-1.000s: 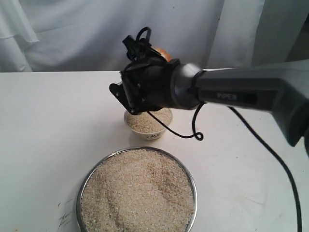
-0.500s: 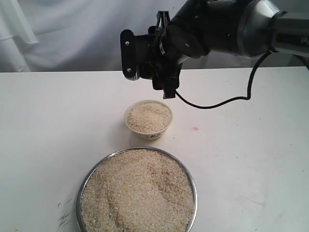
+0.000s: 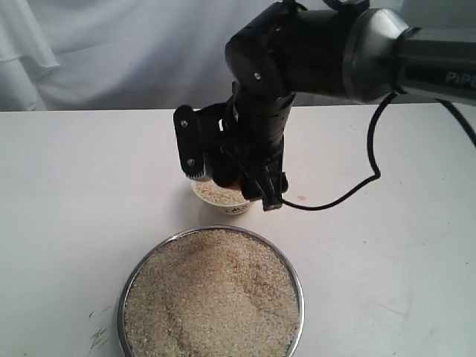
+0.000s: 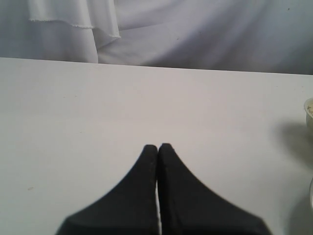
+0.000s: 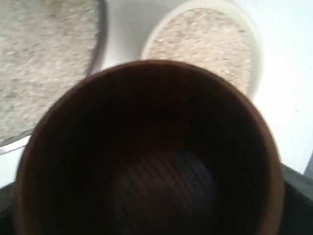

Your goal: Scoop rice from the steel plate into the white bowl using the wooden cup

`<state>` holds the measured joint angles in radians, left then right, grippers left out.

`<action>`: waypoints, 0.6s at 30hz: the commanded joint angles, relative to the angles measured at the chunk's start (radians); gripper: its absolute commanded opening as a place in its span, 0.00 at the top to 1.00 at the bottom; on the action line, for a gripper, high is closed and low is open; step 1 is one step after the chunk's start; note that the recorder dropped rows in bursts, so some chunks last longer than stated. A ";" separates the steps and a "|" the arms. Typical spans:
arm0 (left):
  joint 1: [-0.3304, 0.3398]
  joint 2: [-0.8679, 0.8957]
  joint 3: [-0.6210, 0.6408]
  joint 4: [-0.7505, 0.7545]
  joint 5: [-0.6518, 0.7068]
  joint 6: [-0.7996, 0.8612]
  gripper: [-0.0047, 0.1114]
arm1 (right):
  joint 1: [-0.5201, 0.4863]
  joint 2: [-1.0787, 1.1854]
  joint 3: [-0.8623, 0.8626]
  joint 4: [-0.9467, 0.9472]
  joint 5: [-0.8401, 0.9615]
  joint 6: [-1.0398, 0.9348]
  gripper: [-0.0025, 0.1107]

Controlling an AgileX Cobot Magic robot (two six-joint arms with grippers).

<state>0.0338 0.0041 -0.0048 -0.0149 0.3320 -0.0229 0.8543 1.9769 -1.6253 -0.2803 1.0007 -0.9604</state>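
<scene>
My right gripper (image 3: 227,167) is shut on the wooden cup (image 3: 225,177) and hangs just above the white bowl (image 3: 223,204), hiding most of it. In the right wrist view the wooden cup (image 5: 156,161) fills the picture, and its dark inside holds no rice. Beyond its rim lie the white bowl (image 5: 255,63), filled with rice (image 5: 205,44), and the steel plate (image 5: 101,29). The steel plate (image 3: 121,309) sits at the front, heaped with rice (image 3: 212,297). My left gripper (image 4: 157,147) is shut and holds nothing, high over bare table.
A black cable (image 3: 357,186) loops from the right arm down to the right gripper. A white curtain (image 3: 111,52) hangs behind the table. The bowl's rim (image 4: 309,110) shows at the edge of the left wrist view.
The right arm rose from the bowl, turned the cup, then came back down over the bowl on the plate's side. The left gripper stayed shut and still.
</scene>
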 commanded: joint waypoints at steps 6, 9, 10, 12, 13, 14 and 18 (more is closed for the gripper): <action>0.002 -0.004 0.005 0.001 -0.013 -0.001 0.96 | 0.134 0.090 -0.008 -0.047 0.220 -0.067 0.98; 0.002 -0.004 0.005 0.001 -0.013 -0.001 0.96 | 0.162 0.148 -0.009 -0.122 0.220 0.020 0.98; 0.002 -0.004 0.005 0.001 -0.013 -0.001 0.96 | 0.168 0.167 -0.009 -0.139 0.220 0.101 0.98; 0.002 -0.004 0.005 0.001 -0.013 -0.001 0.96 | 0.170 0.170 -0.009 -0.148 0.220 0.180 0.98; 0.002 -0.004 0.005 0.001 -0.013 -0.001 0.96 | 0.170 0.166 -0.009 -0.160 0.220 0.221 0.98; 0.002 -0.004 0.005 0.001 -0.013 -0.001 0.96 | 0.170 0.159 -0.009 -0.162 0.220 0.254 0.98; 0.002 -0.004 0.005 0.001 -0.013 -0.001 0.96 | 0.172 0.124 -0.009 -0.213 0.220 0.322 0.98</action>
<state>0.0338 0.0041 -0.0048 -0.0149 0.3320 -0.0229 1.0235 2.1315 -1.6253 -0.4479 1.2154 -0.6726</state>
